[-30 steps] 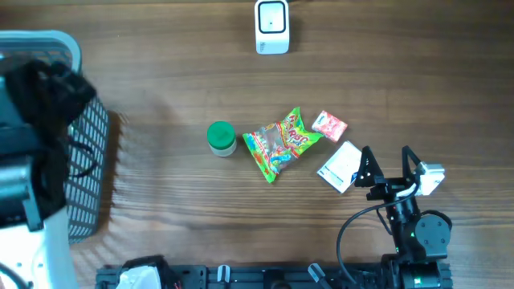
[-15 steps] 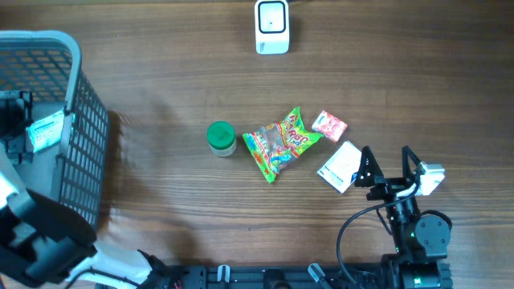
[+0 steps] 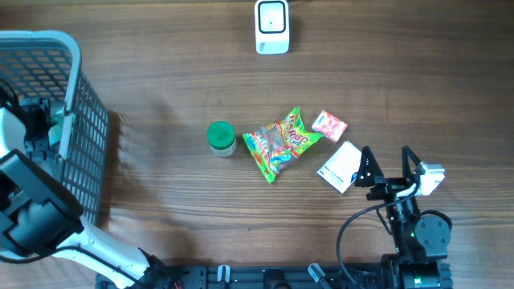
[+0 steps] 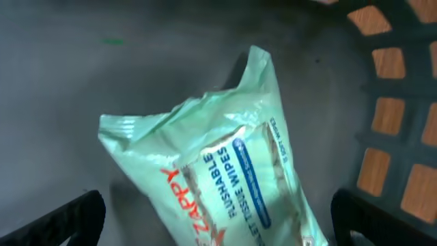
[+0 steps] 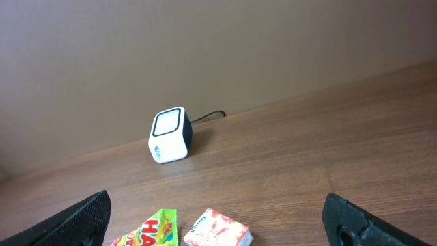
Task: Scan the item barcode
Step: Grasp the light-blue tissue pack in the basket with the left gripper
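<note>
Looking down with the left tool [image 4: 225,219] spread wide and gripping nothing, onto a wipes pack [image 4: 205,150] lying flat on the floor of the basket [image 4: 382,102], at the left edge of the overhead view. Judged either done with or waiting for pickup; cannot tell which. Hovering above the table at lower right with the right tool [image 3: 386,154], also wide and empty, just beside a white box [image 3: 340,166] and facing the scanner [image 3: 271,26] at top centre. Lies printed face up, long axis slanting from upper left to lower right of the left wrist view, sealed end up-frame, far end cut off.
</note>
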Action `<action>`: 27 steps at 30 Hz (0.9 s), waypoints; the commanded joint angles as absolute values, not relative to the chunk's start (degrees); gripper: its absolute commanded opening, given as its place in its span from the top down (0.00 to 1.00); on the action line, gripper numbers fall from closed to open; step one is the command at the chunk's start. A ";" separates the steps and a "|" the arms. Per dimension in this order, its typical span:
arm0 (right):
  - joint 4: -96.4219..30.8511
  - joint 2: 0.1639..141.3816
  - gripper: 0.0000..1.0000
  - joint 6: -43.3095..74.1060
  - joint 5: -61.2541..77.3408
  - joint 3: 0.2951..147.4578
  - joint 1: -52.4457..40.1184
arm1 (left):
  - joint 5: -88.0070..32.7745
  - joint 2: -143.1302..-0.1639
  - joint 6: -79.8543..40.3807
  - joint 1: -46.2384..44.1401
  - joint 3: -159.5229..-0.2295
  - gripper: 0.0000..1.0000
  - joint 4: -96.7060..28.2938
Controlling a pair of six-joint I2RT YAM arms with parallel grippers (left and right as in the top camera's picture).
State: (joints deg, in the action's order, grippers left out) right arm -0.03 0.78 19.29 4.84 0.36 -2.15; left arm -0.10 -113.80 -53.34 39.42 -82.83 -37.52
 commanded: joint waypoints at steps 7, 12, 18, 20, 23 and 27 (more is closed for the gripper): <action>0.14 0.43 0.00 19.66 4.27 0.30 -2.07 | 1.58 -118.41 -50.37 35.24 -80.47 0.75 -33.74; 0.14 0.43 0.00 19.66 4.27 0.30 -2.07 | 1.56 -116.42 -45.23 37.19 -81.06 0.96 -37.69; 0.14 0.43 0.00 19.64 4.29 0.30 -2.07 | -4.99 -95.29 -45.39 43.38 -86.17 0.96 -46.98; 0.14 0.43 0.00 19.62 4.27 0.30 -2.07 | -12.16 -84.60 -45.39 44.16 -86.19 0.96 -47.07; 0.14 0.43 0.00 19.64 4.27 0.30 -2.07 | -21.96 -70.00 -45.41 42.92 -86.19 0.96 -49.19; 0.14 0.43 0.00 19.66 4.27 0.30 -2.07 | -26.65 -56.80 -43.88 30.00 -86.15 0.96 -56.71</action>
